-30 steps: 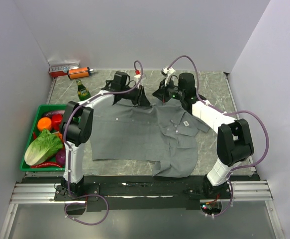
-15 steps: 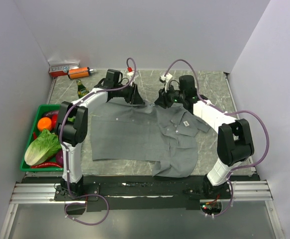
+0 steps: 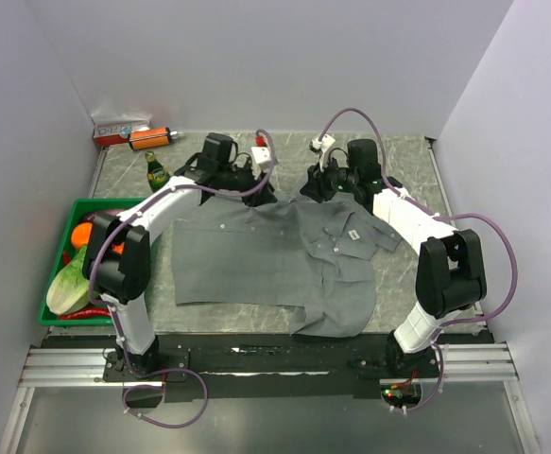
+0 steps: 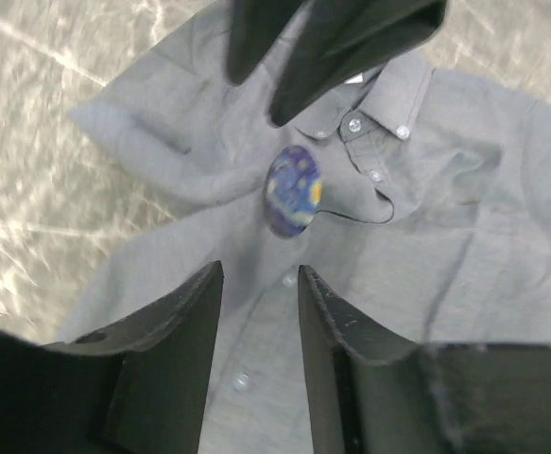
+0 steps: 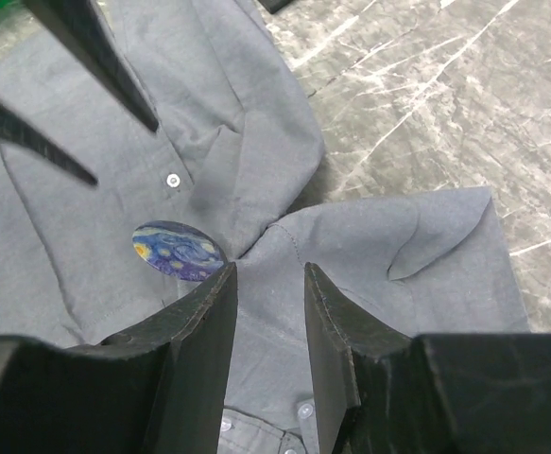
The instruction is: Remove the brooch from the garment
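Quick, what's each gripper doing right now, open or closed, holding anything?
Left gripper: open, holding nothing.
Right gripper: open, holding nothing.

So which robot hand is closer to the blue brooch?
Right, it seems. The right gripper sits with its tips just beside the brooch; the left gripper faces it from the opposite side, a little farther back.

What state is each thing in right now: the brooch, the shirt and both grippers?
brooch: lying on the shirt, in neither gripper.
shirt: spread out on the table, rumpled around the brooch.
left gripper: open, holding nothing.
right gripper: open, holding nothing.
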You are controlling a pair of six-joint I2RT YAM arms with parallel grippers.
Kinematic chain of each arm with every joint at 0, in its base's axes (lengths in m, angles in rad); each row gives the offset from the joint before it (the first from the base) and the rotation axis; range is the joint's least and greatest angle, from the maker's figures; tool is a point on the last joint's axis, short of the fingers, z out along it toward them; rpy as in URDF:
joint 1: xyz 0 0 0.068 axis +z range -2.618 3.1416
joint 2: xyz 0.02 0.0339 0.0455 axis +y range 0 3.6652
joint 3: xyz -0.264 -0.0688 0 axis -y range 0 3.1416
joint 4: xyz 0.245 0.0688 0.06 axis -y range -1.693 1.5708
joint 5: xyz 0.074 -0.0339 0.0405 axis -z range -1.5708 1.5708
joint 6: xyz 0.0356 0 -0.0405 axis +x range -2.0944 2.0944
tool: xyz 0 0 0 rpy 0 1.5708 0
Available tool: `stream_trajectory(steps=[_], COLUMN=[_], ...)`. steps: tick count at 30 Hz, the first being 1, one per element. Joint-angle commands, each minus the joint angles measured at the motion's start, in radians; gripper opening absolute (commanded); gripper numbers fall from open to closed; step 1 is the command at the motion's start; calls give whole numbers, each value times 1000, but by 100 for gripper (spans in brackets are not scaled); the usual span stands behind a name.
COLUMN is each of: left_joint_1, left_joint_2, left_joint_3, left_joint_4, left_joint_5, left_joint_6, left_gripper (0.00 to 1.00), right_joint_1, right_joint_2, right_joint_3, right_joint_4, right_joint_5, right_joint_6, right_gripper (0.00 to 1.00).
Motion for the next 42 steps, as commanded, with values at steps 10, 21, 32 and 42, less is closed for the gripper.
stream_trajectory(steps=[10,21,32,42], left_joint_1=[-78,-105,-117,-122], left_joint_2=[7,61,81,82], left_joint_3=[-40,5,19,28], left_joint_4=[89,109,176,184], left_joint_5=[-105,-83,-122,-90], left_joint_6=[173,132,60,15], left_gripper=[38,36,30,1], right_joint_1=[-12,-12,-12,-23], right_joint_2=[-60,-57,-62,-44], right_joint_3=[16,4,-21,-14], right_joint_4=[18,29,18,3], right_joint_5=[11,23,29,63], right_joint_6=[22,36,36,56], right_gripper=[42,42,42,43])
